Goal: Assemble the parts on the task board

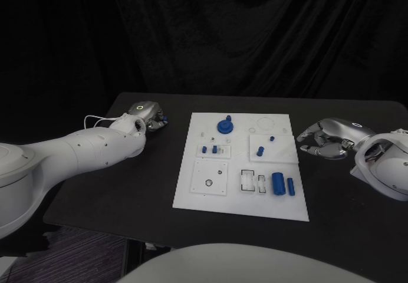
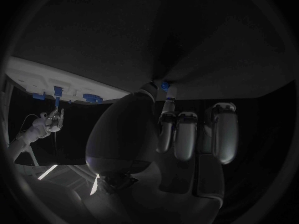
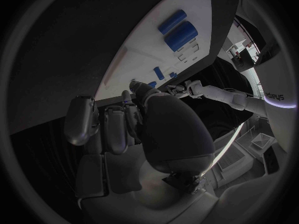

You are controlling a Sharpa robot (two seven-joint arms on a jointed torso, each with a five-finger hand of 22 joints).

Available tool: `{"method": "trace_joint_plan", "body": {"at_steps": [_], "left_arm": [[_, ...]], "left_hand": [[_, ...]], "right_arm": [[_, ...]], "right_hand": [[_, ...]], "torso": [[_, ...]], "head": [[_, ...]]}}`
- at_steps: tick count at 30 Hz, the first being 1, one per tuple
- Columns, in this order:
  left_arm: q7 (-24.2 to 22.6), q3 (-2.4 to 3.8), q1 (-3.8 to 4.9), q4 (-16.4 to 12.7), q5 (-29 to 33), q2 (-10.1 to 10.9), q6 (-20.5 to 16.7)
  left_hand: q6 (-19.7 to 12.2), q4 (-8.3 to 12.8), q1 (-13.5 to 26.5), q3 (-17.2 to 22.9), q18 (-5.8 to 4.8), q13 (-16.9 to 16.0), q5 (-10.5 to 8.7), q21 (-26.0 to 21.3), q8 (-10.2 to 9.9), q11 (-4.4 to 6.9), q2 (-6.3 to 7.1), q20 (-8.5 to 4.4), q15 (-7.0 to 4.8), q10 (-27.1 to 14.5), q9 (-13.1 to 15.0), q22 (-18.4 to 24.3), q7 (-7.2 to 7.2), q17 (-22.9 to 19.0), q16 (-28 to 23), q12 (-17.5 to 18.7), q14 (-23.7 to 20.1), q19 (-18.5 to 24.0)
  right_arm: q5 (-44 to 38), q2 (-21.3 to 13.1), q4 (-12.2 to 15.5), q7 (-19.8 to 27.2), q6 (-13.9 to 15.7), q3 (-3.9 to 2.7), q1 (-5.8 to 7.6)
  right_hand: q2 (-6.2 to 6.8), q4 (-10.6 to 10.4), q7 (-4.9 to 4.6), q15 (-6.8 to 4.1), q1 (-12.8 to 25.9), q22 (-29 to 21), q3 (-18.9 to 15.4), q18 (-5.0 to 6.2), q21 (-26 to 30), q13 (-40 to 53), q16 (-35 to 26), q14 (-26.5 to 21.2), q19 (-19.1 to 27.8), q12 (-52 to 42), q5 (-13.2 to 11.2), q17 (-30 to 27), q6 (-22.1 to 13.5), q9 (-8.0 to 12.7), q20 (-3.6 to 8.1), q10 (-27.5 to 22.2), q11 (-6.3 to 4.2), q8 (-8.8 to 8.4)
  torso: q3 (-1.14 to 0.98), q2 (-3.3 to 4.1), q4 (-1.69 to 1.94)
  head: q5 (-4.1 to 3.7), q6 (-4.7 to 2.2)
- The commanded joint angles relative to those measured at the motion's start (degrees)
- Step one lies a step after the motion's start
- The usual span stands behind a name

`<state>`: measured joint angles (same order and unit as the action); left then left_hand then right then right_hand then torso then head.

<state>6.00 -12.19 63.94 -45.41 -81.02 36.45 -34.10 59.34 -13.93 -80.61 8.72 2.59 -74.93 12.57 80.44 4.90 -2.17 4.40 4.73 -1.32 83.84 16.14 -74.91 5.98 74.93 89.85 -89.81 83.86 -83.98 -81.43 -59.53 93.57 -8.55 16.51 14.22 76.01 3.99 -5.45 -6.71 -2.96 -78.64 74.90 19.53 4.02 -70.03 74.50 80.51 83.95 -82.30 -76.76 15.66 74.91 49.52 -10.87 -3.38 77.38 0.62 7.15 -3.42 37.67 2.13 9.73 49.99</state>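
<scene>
The white task board [image 1: 194,194] lies mid-table. On it stand a blue knob [image 1: 226,125], small blue pegs [image 1: 259,151] and two blue cylinders [image 1: 278,183] near its front right. My left hand [image 1: 146,116] rests on the table left of the board's far corner. It pinches a small blue part [image 2: 164,86] between thumb and fingertip. My right hand [image 1: 327,140] is held above the table right of the board, fingers curled in, with nothing seen inside. The right wrist view shows the cylinders [image 3: 181,35] and the board [image 3: 149,50] beyond the curled fingers [image 3: 106,129].
The board has square white inserts [image 1: 209,177] and an empty slot block [image 1: 247,180] at its front. Black table [image 1: 340,200] runs bare on both sides of the board, with the front edge close to the board's near side.
</scene>
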Motion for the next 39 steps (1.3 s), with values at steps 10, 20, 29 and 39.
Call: {"method": "trace_joint_plan", "body": {"at_steps": [10,20,29,39], "left_arm": [[-1.93,0.06,-0.39,2.29,0.36,-1.76,-2.23],[-1.85,0.07,-0.52,4.14,0.36,-2.8,-2.6],[-1.22,0.07,-0.64,5.11,0.36,-3.71,-2.82],[-0.9,0.08,-0.75,6.02,0.36,-4.45,-2.26]], "left_hand": [[0.95,2.22,-2.46,1.25,-0.24,-15.07,3.25,-0.21,0.55,0.62,-0.67,-0.12,-0.4,6.16,0.76,-12.0,-0.12,15.07,0.15,-0.19,6.14,-1.11],[0.89,2.22,-1.47,1.09,-0.23,-14.19,3.03,-0.31,0.61,0.6,-0.51,-0.11,-0.37,4.95,1.24,-11.96,-0.11,15.07,0.15,0.91,6.14,-1.03],[-0.23,0.41,2.03,-0.88,-0.17,-13.23,-0.99,-0.6,0.07,0.25,-0.2,0.06,-0.11,3.62,1.59,-11.87,0.28,15.07,0.15,2.21,6.14,-0.86],[-3.35,-0.95,4.98,-2.88,0.02,-10.71,-4.23,-1.5,-1.11,-0.72,-0.6,0.79,0.74,-0.55,2.14,-11.6,1.26,15.07,0.15,6.04,6.14,-0.32]], "right_arm": [[-0.12,0.02,0.21,-0.02,-0.56,-0.03,-0.15],[-0.12,-0.02,0.3,-0.18,-0.85,-0.03,-0.15],[-0.12,0.12,0.3,-0.31,-1.06,-0.03,-0.16],[-0.12,0.27,0.3,-0.46,-1.32,-0.03,-0.16]], "right_hand": [[-0.49,-0.11,0.01,-0.03,-0.54,9.31,0.2,0.34,0.44,-0.03,-0.32,1.7,0.12,0.28,0.13,-0.13,0.49,-0.03,0.15,-0.32,0.21,0.43],[-0.55,0.07,-0.01,0.0,-0.84,9.29,0.34,0.35,0.52,-0.01,-0.32,1.69,0.15,0.26,0.55,-0.13,0.47,0.01,0.13,-0.31,0.22,0.43],[-0.57,0.15,-0.03,0.0,-0.96,9.28,0.4,0.36,0.55,-0.04,-0.3,1.7,0.16,0.29,0.74,-0.09,0.47,0.03,0.12,-0.33,0.24,0.43],[-0.59,0.19,-0.05,0.01,-1.02,9.27,0.44,0.37,0.61,-0.04,-0.32,1.69,0.18,0.29,0.84,-0.12,0.47,0.04,0.11,-0.33,0.25,0.43]], "torso": [[0.03,0.05,-0.04],[0.01,0.08,-0.05],[0.02,0.04,0.0],[0.01,0.05,0.04]], "head": [[-0.05,0.01],[-0.16,0.01],[-0.16,0.01],[-0.18,0.01]]}}
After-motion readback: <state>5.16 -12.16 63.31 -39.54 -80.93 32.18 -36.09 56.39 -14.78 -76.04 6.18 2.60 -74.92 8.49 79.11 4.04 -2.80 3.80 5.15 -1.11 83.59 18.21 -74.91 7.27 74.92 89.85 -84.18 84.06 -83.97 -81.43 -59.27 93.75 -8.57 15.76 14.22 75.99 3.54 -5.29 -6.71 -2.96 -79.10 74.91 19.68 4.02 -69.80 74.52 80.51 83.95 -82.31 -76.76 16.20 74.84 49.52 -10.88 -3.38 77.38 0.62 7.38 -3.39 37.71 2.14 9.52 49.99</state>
